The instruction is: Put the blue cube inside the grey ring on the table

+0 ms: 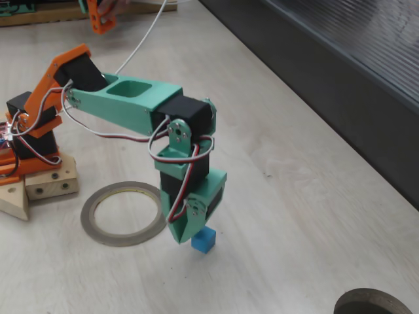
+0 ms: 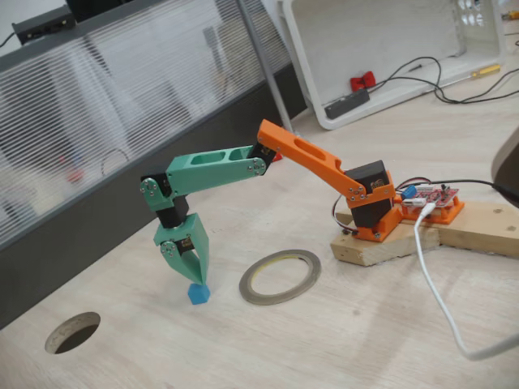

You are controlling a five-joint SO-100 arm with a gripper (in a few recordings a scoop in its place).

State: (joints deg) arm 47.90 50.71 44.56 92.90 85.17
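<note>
Tool (image 2: 193, 277) tips near blue cube (image 2: 199, 292).

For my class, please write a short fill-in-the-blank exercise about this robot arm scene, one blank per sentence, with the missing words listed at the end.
1. The gripper reaches down over a small cube whose colour is ____.
2. The cube lies ____ the grey ring, not within its hole.
3. The ring lies flat on the ____.
4. The arm's segment nearest its base is coloured ____.

Missing words: blue; outside; table; orange
</note>
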